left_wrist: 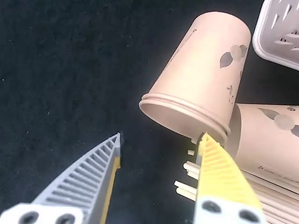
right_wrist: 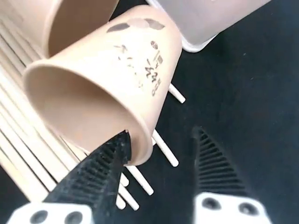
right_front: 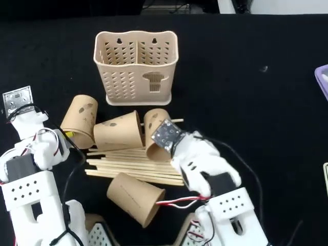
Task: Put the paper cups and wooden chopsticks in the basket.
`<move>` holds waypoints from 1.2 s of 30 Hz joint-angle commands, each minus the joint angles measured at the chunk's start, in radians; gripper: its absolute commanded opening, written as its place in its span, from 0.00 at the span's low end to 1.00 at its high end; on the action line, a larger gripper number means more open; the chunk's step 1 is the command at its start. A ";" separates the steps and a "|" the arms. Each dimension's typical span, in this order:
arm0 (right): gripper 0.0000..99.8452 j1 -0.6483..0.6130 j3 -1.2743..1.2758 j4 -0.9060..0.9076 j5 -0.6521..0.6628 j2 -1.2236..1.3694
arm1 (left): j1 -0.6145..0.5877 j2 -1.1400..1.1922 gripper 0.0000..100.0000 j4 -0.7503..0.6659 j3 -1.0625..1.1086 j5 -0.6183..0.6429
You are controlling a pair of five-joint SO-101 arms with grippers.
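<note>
The beige slotted basket (right_front: 136,66) stands upright at the back. Several paper cups lie on their sides in front of it: one at the left (right_front: 80,120), one in the middle (right_front: 118,131), one at the right (right_front: 156,134), one nearer the front (right_front: 136,198). Wooden chopsticks (right_front: 133,166) lie in a loose pile between them. My left gripper (left_wrist: 161,140) is open, its yellow finger (left_wrist: 215,172) close to the rim of the left cup (left_wrist: 201,88). My right gripper (right_wrist: 161,135) is open at the right cup (right_wrist: 107,84), one fingertip at its rim.
The table is covered in black cloth (right_front: 246,92). A purple object (right_front: 322,77) sits at the right edge. The right arm (right_front: 205,164) hangs over the chopstick pile. A corner of the basket (right_wrist: 210,18) lies just beyond the right cup.
</note>
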 commanded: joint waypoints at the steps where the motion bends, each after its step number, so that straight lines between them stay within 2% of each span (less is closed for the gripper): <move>1: 0.01 -0.005 -0.035 -0.026 -0.015 -0.019 | -0.002 -0.017 0.27 -0.014 -0.005 0.012; 6: 0.01 0.021 -0.170 0.069 -0.161 -0.021 | -0.002 -0.017 0.27 -0.011 -0.004 0.012; 13: 0.01 0.021 -0.499 0.408 -0.175 -0.019 | -0.002 -0.017 0.27 -0.011 -0.004 0.012; 16: 0.01 0.021 -0.656 0.494 -0.175 -0.019 | -0.002 -0.017 0.27 -0.011 -0.004 0.012; 19: 0.01 0.021 -0.826 0.502 -0.193 -0.004 | -0.002 -0.017 0.27 -0.011 -0.004 0.012; 24: 0.01 0.021 -1.078 0.445 -0.308 0.119 | -0.004 -0.017 0.27 -0.009 -0.004 0.012; 30: 0.01 0.021 -1.425 0.439 -0.434 0.423 | -0.004 -0.017 0.27 -0.009 -0.004 0.012; 36: 0.01 0.023 -1.747 0.465 -0.486 0.765 | -0.008 -0.021 0.27 -0.008 0.007 0.012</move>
